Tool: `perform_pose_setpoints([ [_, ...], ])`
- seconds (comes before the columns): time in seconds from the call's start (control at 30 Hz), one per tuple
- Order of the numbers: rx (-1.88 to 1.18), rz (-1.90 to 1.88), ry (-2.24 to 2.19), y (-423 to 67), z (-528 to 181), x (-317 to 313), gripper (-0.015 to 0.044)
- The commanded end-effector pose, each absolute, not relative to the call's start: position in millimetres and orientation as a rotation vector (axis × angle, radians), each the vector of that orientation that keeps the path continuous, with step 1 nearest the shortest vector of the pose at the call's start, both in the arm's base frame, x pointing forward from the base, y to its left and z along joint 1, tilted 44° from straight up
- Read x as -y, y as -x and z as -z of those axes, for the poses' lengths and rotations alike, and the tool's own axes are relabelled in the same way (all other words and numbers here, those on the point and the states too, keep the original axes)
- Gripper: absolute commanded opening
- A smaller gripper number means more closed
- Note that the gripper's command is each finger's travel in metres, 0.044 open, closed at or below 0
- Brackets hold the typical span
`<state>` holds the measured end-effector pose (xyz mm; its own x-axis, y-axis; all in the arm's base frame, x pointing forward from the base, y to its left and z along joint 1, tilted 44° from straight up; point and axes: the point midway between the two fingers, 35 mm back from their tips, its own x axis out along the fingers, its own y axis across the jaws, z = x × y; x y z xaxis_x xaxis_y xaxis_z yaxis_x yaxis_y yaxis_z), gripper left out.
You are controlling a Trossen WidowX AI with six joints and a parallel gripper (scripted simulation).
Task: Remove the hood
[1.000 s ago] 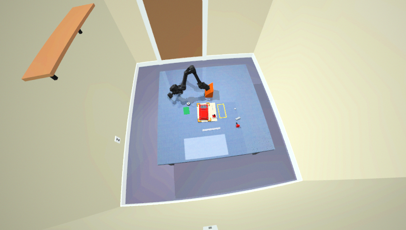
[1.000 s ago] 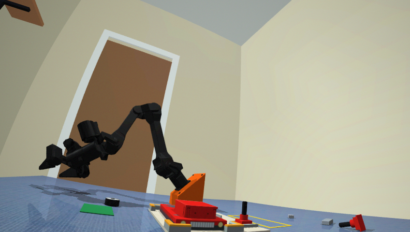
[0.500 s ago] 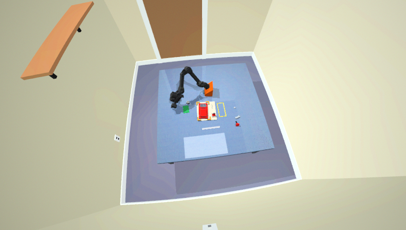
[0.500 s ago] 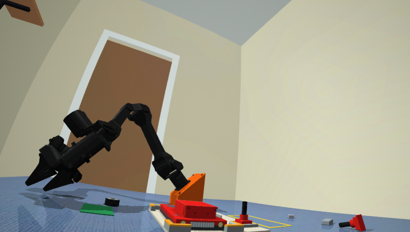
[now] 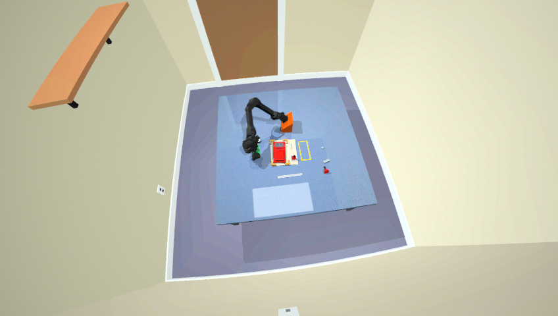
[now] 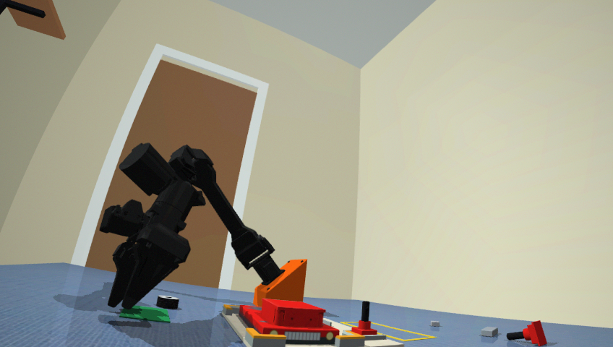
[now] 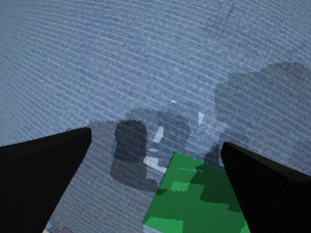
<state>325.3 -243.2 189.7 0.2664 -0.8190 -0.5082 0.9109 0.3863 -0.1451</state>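
The red toy car (image 5: 279, 153) (image 6: 292, 319) sits on a white board with orange corner clamps, its low red hood (image 6: 310, 326) in place at the front. The marked area is a yellow outlined rectangle (image 5: 299, 150) (image 6: 404, 330) just right of the board. My gripper (image 5: 256, 154) (image 6: 120, 302) (image 7: 158, 143) is open and empty. It points down at the table left of the car, right over a flat green plate (image 6: 148, 314) (image 7: 201, 210) that lies on the table.
A black wheel (image 6: 168, 301) lies behind the green plate. The arm's orange base (image 5: 287, 122) (image 6: 288, 279) stands behind the car. Red pegs (image 6: 530, 332) (image 6: 364, 322) and small grey blocks (image 6: 489, 331) lie to the right. A white strip (image 5: 289, 176) and a pale rectangle (image 5: 281, 199) lie in front.
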Motion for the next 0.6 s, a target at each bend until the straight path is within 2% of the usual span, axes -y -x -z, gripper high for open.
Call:
perform_pose_setpoints([
  [0.0,-0.734,1.077,-0.121,-348.8,-165.0,202.7,0.0440],
  [0.27,-1.057,0.888,0.094,-366.5,-123.5,120.7,0.0440],
  [0.57,-1.413,0.663,0.485,-354.8,-94.4,30.8,0.0440],
])
